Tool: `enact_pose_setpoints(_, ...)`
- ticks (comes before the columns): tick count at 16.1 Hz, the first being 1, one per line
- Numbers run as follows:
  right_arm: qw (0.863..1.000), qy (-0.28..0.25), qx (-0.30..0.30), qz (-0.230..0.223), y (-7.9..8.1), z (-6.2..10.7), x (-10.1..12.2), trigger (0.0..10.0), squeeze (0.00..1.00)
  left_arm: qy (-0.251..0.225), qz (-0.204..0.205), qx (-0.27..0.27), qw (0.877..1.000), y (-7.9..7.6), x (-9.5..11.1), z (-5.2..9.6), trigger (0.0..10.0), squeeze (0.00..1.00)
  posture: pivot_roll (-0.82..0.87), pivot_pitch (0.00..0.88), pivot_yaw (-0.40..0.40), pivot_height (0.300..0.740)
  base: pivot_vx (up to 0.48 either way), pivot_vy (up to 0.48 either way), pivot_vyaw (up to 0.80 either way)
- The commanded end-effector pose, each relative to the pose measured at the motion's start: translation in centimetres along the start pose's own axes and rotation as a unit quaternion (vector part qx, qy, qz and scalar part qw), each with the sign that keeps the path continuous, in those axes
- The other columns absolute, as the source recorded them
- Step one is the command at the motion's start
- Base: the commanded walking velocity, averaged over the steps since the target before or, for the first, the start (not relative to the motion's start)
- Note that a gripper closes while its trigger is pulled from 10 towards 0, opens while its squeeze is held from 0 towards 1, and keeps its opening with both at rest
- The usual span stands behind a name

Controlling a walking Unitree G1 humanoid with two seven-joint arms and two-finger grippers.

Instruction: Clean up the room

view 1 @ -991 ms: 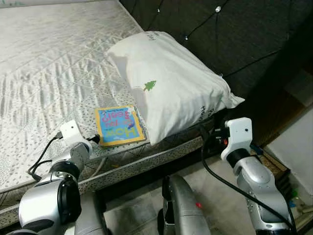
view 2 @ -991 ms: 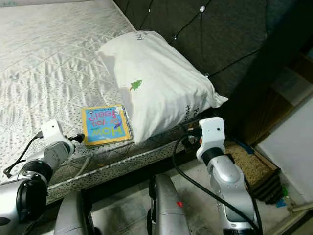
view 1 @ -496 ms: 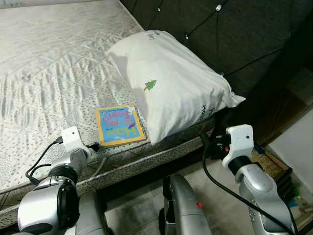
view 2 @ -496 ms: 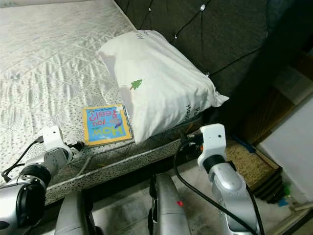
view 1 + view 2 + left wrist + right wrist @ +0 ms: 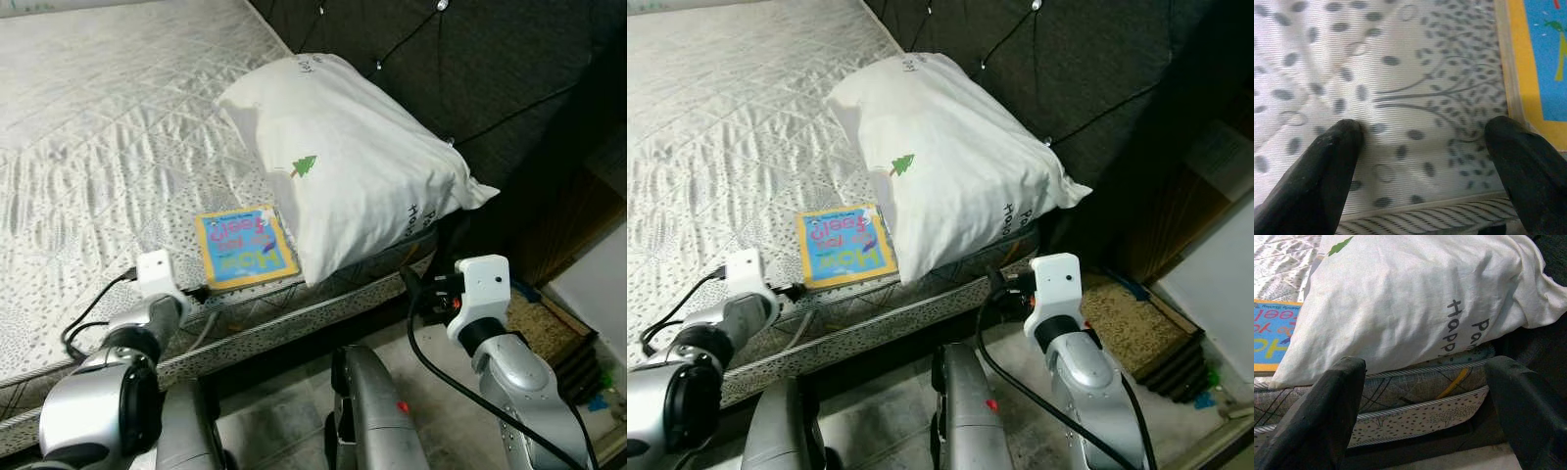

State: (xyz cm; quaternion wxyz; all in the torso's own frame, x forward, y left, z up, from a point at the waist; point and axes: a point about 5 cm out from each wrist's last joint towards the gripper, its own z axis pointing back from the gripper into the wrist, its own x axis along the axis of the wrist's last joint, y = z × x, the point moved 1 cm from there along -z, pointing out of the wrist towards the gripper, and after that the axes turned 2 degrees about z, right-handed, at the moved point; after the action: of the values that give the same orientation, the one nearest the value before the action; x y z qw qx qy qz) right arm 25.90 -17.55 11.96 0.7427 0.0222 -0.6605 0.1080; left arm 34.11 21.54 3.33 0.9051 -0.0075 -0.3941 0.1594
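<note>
The book (image 5: 244,247) lies flat near the bed's (image 5: 98,127) front edge, its far side tucked right against the white pillow (image 5: 353,166), which sits at about two o'clock from it. The left hand (image 5: 1425,147) hovers over the mattress just short of the book, at roughly eight o'clock from it, fingers spread wide and holding nothing. The right hand (image 5: 1430,396) hovers in front of the mattress edge, facing the pillow's printed end, fingers also wide apart and empty.

The book looks thin and flush with the quilted mattress, so I reckon the left fingers may slide over the cover or shove it under the pillow rather than getting beneath an edge. Pushing the other way could tip it off the edge onto the floor. If the right hand goes for the pillow, dragging it could carry the book along.

Compared with a second ago, the left hand has crept nearer the book's near corner, and the right wrist sits lower, still in front of the pillow's overhanging corner. The book and pillow lie as they did; the camera has shifted slightly.
</note>
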Motion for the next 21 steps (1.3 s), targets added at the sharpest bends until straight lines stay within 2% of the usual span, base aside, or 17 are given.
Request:
enact_pose_setpoints(1,1.0,-0.006,-0.005,0.001,-0.2,0.3,0.5,10.0,0.0,0.01,-0.011,-0.014,1.0,-0.8,-0.3,0.0,10.0,0.0,-0.2,0.153,-0.045,0.562,0.0,0.0,0.0)
enact_pose_setpoints(5,1.0,-0.008,-0.005,0.003,-0.2,0.1,0.5,10.0,0.0,0.008,-0.025,-0.031,0.999,-1.7,0.0,0.0,10.0,0.0,-0.2,0.142,-0.045,0.562,0.0,0.0,0.0)
enact_pose_setpoints(9,1.0,-0.01,-0.006,0.004,-0.2,-0.1,0.6,10.0,0.0,0.005,-0.026,-0.035,0.999,-1.9,0.1,0.0,10.0,0.0,-0.2,0.131,-0.046,0.562,0.0,0.0,0.0)
enact_pose_setpoints(16,1.0,-0.016,0.0,0.004,-0.1,-0.9,0.6,10.0,0.0,0.009,-0.007,-0.039,0.999,-1.1,-0.7,-0.1,10.0,0.0,-0.17,0.102,-0.052,0.562,0.0,0.0,0.0)
enact_pose_setpoints(21,1.0,-0.025,0.006,-0.001,0.3,-1.9,0.8,10.0,0.0,-0.007,0.015,-0.015,1.0,0.5,-0.5,0.1,10.0,0.0,-0.14,0.076,-0.053,0.562,0.0,0.0,0.0)
